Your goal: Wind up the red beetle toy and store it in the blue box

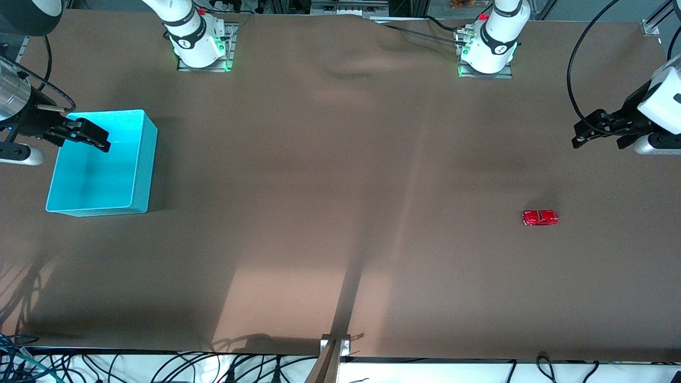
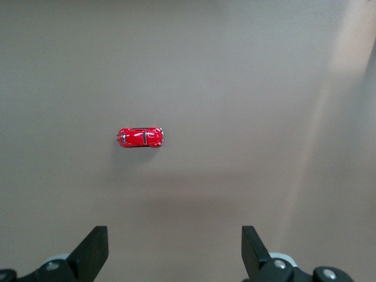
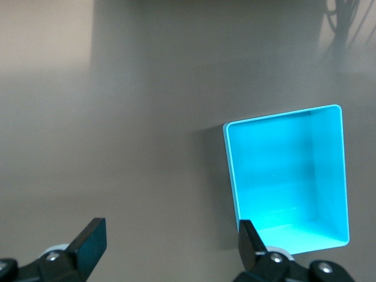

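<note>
Red beetle toy [image 1: 540, 217] alone on worktop | blue box [image 1: 139, 159] empty | left gripper [image 1: 598, 130], right gripper [image 1: 85, 135] fingers wide apart, holding nothing | tip: pinch toy's sides gently

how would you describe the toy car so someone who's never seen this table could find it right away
Start from the brown table and go to the left arm's end, away from the blue box at the right arm's end. The car sits alone on the bare cloth there, nearer the front camera than the left pincer. It is tiny, glossy and red, the only red thing on the table.
</note>
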`<action>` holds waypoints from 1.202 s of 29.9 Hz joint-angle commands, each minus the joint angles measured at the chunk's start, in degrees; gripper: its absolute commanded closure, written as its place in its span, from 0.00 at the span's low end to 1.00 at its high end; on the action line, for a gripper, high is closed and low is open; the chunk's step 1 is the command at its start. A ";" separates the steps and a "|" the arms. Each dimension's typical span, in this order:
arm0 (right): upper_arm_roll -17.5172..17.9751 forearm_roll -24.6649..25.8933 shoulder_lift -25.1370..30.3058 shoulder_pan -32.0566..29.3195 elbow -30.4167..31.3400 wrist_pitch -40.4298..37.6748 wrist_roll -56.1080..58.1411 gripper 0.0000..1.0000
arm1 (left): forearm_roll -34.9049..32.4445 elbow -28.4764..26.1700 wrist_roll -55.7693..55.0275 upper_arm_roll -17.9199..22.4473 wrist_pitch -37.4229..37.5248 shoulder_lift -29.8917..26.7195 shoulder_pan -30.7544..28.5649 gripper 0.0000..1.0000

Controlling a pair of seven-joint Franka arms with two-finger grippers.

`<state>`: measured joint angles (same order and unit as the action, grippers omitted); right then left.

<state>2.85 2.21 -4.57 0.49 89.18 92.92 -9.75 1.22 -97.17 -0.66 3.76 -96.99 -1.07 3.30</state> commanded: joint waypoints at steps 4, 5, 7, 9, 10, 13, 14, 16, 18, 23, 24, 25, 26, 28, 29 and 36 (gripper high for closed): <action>0.05 -0.62 0.27 0.04 -0.94 -1.25 -0.27 0.00 | -0.52 1.99 0.75 -0.68 2.06 0.72 0.57 0.00; -0.04 -0.62 0.27 0.04 -0.94 -1.34 -0.35 0.00 | -0.61 2.08 0.75 -0.95 2.50 0.72 0.57 0.00; -0.04 -0.62 0.27 0.04 -0.94 -1.43 -0.35 0.00 | -0.87 2.16 0.75 -1.13 3.03 0.81 0.48 0.00; -0.04 -0.62 0.35 0.04 -0.94 -1.61 -0.35 0.00 | -0.87 2.60 0.84 -1.21 3.03 0.81 0.57 0.00; -0.04 -0.62 0.53 0.04 -0.86 -1.61 -0.35 0.00 | -0.87 2.95 0.84 -1.21 3.12 0.81 0.74 0.00; -0.04 -0.62 0.80 0.04 -0.85 -1.61 -0.35 0.00 | -0.52 3.92 0.92 -1.30 3.21 1.42 1.01 0.00; -0.04 -0.62 0.80 0.04 -0.85 -1.69 -0.35 0.00 | -0.52 4.18 0.92 -1.21 3.29 1.68 0.92 0.00; -0.04 -0.62 0.80 0.04 -0.85 -1.87 -0.35 0.00 | -0.43 5.15 0.92 -1.21 3.29 2.13 1.01 0.00; -0.04 -0.71 0.80 0.04 -0.85 -1.87 -0.35 0.00 | -0.52 5.85 1.01 -1.30 3.29 3.00 1.09 0.00; -0.04 -0.71 0.80 0.04 -0.85 -1.87 -0.35 0.00 | -0.52 8.14 1.45 -1.30 3.56 4.94 1.18 0.00; -0.04 -0.71 0.80 0.04 -0.85 -1.87 -0.35 0.00 | -0.52 8.14 2.76 -1.30 3.64 5.29 1.18 0.00; -0.04 -0.71 0.88 0.04 -0.85 -1.87 -0.35 0.00 | -0.52 8.23 4.77 -1.30 3.56 5.64 1.18 0.00; -0.04 -0.71 0.80 0.04 -0.85 -1.87 -0.35 0.00 | -0.61 8.32 6.62 -1.30 3.56 5.99 1.18 0.00; -0.04 -0.71 0.80 0.04 -0.85 -1.87 -0.35 0.00 | -0.61 8.58 10.31 -1.21 3.56 6.96 1.10 0.00; -0.04 -0.71 0.88 0.04 -0.85 -1.87 -0.35 0.00 | -0.52 8.93 12.68 -1.21 3.56 7.31 0.92 0.00; -0.04 -0.71 0.88 0.04 -0.85 -1.96 -0.35 0.00 | -0.52 9.72 31.22 -0.95 3.56 10.21 0.30 0.00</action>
<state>2.85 2.20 -4.00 0.49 89.17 92.24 -9.79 1.23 -90.66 18.68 2.39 -95.21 5.93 3.96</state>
